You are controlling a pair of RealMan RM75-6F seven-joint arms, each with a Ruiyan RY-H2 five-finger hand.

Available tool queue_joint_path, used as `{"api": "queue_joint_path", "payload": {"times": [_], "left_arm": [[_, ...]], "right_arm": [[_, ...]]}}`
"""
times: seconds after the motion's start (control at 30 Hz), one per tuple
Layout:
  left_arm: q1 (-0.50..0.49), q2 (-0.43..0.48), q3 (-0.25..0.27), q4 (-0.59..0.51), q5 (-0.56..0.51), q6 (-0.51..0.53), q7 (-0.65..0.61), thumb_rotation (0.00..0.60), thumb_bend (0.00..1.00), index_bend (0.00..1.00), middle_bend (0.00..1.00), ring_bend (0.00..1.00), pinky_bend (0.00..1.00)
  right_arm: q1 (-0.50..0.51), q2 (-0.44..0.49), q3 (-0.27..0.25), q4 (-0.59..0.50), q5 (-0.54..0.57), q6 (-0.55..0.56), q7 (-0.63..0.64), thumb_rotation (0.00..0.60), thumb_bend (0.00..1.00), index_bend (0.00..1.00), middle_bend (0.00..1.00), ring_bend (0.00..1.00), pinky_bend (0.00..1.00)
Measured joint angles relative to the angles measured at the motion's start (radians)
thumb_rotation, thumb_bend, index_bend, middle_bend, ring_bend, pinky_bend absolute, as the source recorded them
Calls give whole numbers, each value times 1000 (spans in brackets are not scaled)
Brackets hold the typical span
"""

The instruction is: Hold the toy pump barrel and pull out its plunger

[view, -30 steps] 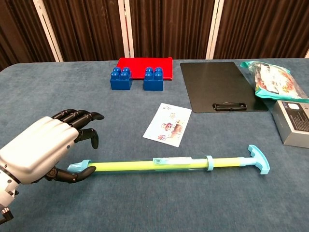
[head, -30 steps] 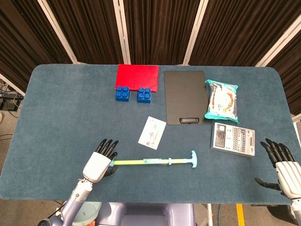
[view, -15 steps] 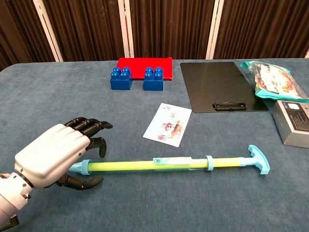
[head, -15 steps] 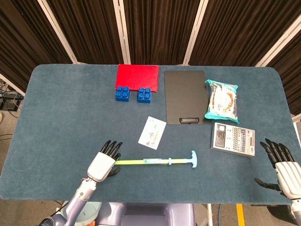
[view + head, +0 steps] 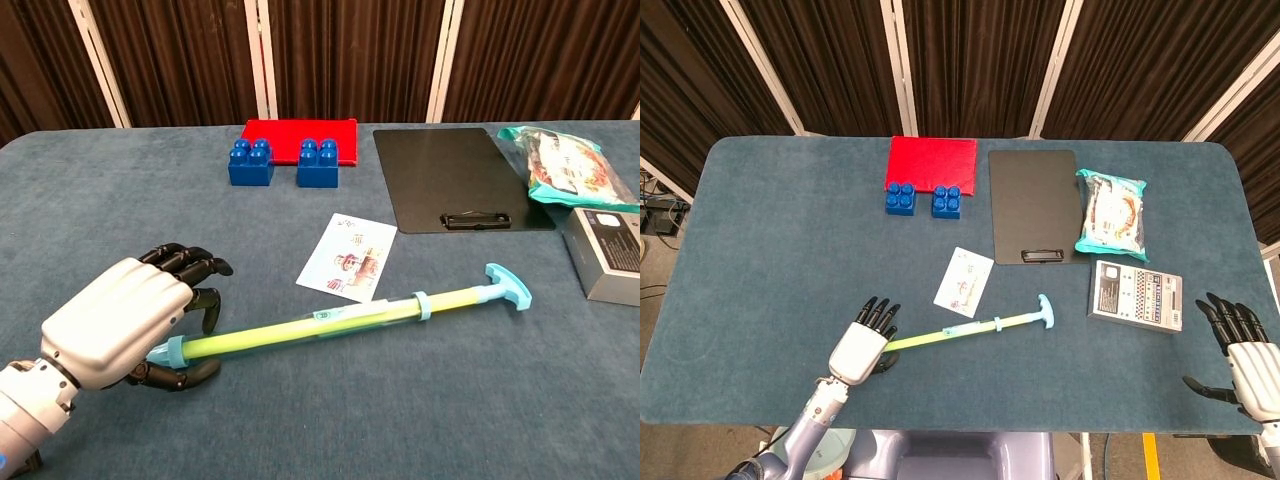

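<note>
My left hand (image 5: 120,330) curls its fingers (image 5: 190,272) around the near end of the toy pump barrel (image 5: 290,330), which lies slanted on the desk (image 5: 100,200). The plunger (image 5: 505,284) handle points toward the grey box. My right hand (image 5: 1247,355) hovers empty, fingers spread. The barrel looks light, stiff and smooth, likely slippery; I would grip mid-barrel and pull at the T-handle.

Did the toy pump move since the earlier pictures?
Yes. The toy pump pivoted: its T-handle swung toward the clipboard.
</note>
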Motion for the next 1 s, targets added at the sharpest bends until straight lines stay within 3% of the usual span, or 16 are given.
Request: {"api": "queue_joint_path", "payload": {"times": [0.07,0.2,0.5,0.67,1.0], "left_arm": [[-2,-4,6,2,6,15,-15,600,522,683,201,126,150],[-5,-3,25,-5,26,43,-40,600,522,686,205,127,150],[-4,18,64,-100,38,47,-66,600,522,688,212,127,150],[1,18,111,-142,71,48,-56,600,522,689,214,127,150],[20,28,145,-155,97,76,-51,600,522,689,219,130,150]], "right_arm": [[0,-8,-2,1,-9,2,-5,600,0,10,0,0,0],[1,-41,-6,3,-23,5,-50,600,23,130,0,0,0],[33,-246,-9,37,-87,-22,-284,600,140,273,0,0,0],[57,-298,-5,6,-98,-52,-363,600,179,296,0,0,0],[87,-374,-10,14,-77,-116,-399,600,191,315,0,0,0]]}}
